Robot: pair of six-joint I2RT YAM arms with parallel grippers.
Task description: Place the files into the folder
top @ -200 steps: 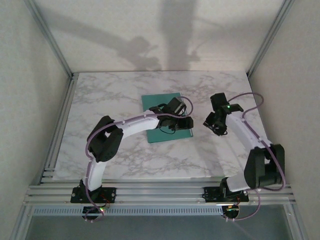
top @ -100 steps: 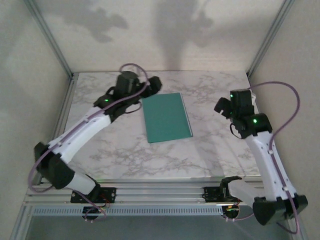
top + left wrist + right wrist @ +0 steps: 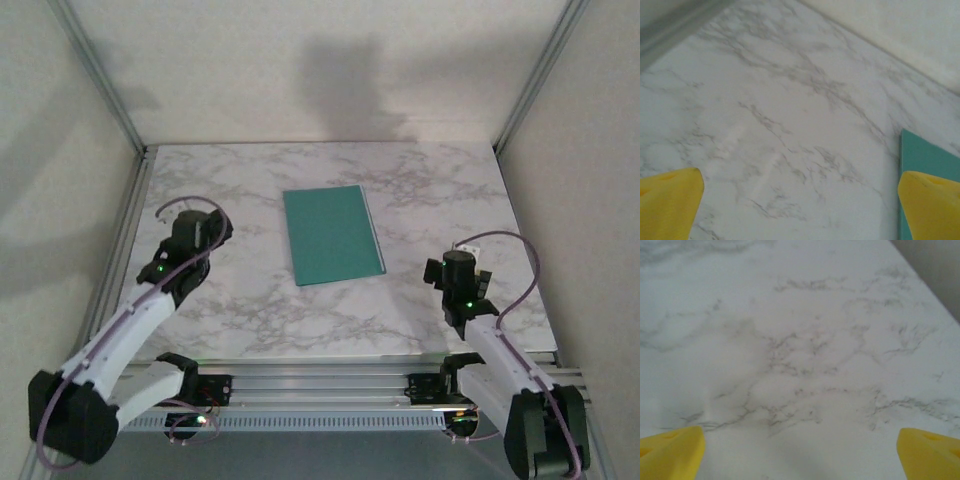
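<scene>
Left arm (image 3: 130, 320) bent sharply at its elbow, forearm angled forward along the left side, left end effector (image 3: 203, 226) spread wide with nothing between its yellow fingertips (image 3: 671, 199), right arm (image 3: 505, 355) tucked close to its base, right end effector (image 3: 462, 270) likewise spread wide and empty

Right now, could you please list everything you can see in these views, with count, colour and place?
folder: one, teal-green, closed, flat at the table's middle.
table: one, white marble with grey veins.
frame rails: several, silver, along the table's edges.
walls: pale, behind and at both sides.
left arm: one, white and black, purple cable, near left.
right arm: one, same colours, near right.
left tool: one, yellow fingertips, open, over marble left of the folder.
right tool: one, yellow fingertips, open, over marble.
</scene>
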